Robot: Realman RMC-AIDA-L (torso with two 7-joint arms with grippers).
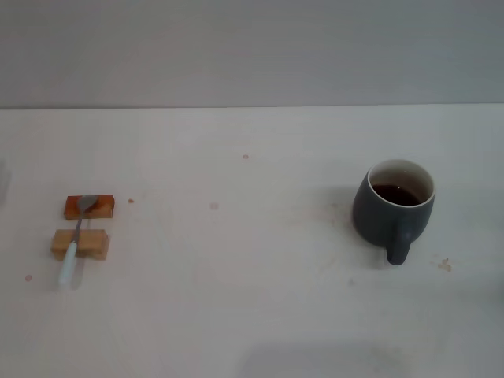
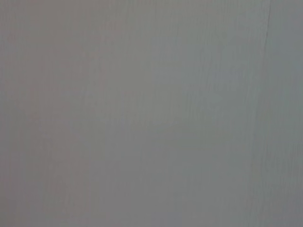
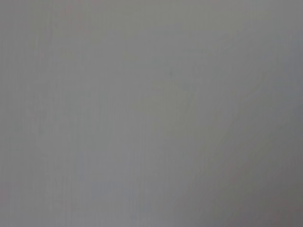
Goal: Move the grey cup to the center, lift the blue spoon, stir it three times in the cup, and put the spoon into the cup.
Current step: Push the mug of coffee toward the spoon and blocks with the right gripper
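Neither set of jaws shows in any view, so their state cannot be told and nothing can be placed against them; both wrist views show only a plain grey surface. In the head view, the white counter carries everything. The grey cup stands upright on the robot's right side, well apart from the centre, which lies bare apart from faint stains. The cup's thick handle points toward the near edge of the counter, and a dark liquid sits low inside its white interior. A few small crumbs lie just beside the cup on its right. On the robot's left side, the blue spoon rests across two small wooden blocks: its grey metal bowl lies on the reddish-brown block farther from the robot, its stem crosses the paler block nearer the robot, and the pale-blue handle end juts out past that block above the counter. Spoon and cup are well apart.
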